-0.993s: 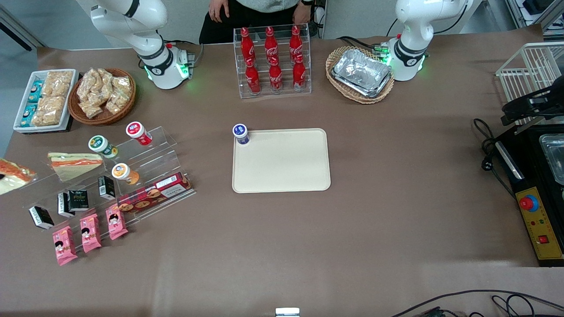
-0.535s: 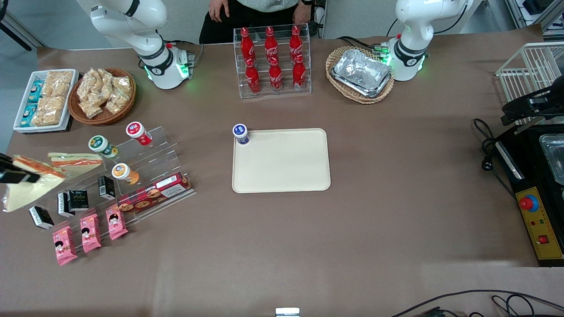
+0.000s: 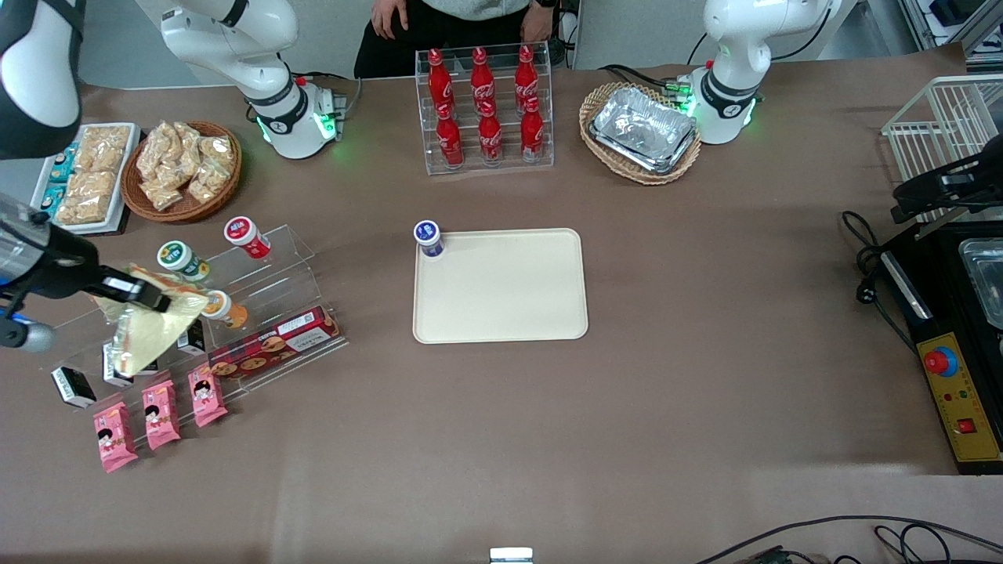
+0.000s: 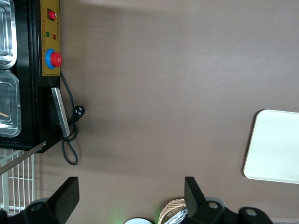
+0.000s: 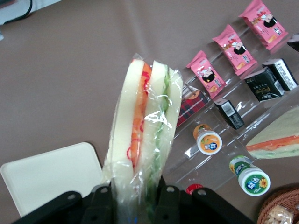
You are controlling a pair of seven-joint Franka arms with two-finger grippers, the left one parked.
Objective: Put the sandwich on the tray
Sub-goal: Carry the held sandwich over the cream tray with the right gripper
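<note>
Clearly, the sandwich is clamped at its thick end by the gripper, whose fingers are closed on the clear wrap, so that the wedge hangs free beneath them at the left of the front frame, above the clear acrylic display stand and its snack packets. In the wrist view the sandwich is seen edge-on, orange-red and green layers between white bread, the grip being taken across the bread faces, presumably so that the filling is not squeezed out. It is held aloft, which lets it pass over the small cups and boxes on the stand. The tray lies flat at mid-frame, well apart from the load, with a blue-capped cup on its upper left corner; most of its surface is bare, so a carry across the table is judged to remain
</note>
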